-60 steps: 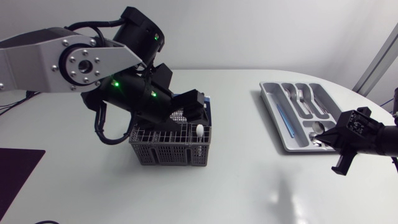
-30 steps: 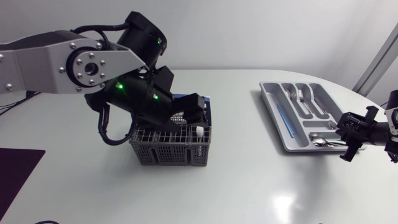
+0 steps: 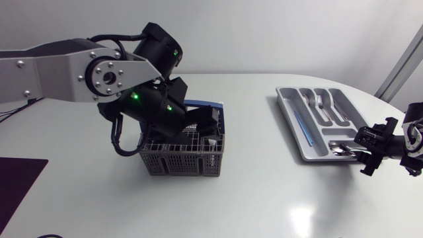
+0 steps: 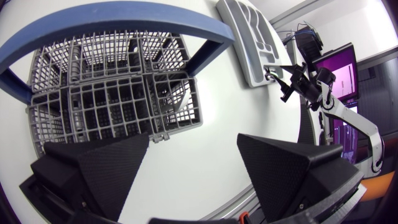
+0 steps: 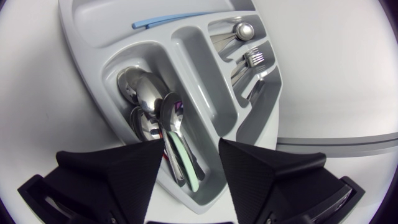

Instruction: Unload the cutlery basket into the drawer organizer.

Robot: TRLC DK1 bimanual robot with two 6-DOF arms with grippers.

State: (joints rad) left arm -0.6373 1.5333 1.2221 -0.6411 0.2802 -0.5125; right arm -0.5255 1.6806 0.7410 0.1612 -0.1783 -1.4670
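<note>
Jaws apart: left over cutlery basket (image 4: 118,93), right over drawer organizer (image 5: 198,62).

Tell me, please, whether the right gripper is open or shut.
Open: the right gripper has its fingers spread apart over the spoons, gripping nothing.

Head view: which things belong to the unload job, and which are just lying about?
Job: cutlery basket, white-tipped utensil in it, drawer organizer, spoons, forks, thin blue piece.
Lying about: dark flat patch at table's left edge, unclear what.
</note>
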